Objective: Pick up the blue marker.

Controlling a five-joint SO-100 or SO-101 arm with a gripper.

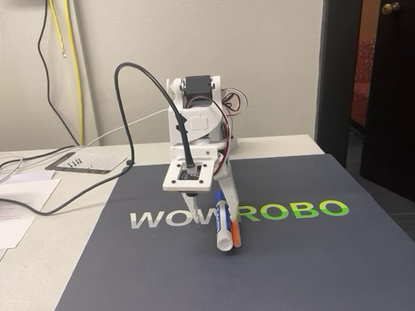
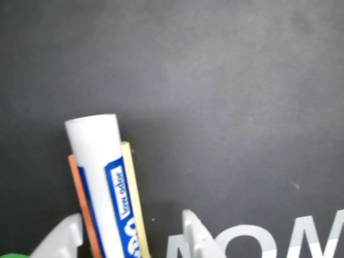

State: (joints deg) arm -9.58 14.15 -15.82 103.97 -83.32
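The blue marker (image 2: 102,183) lies between an orange stick (image 2: 83,207) and a yellow stick (image 2: 133,199) on dark mat (image 2: 226,80).

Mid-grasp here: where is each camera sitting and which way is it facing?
Fixed view: low at the mat's near end, facing the arm head-on; base, wrist and hand show.
Wrist view: on the hand, looking down along the fingers at the mat.
Shared: the blue marker, an orange stick beside it, and the mat's lettering.
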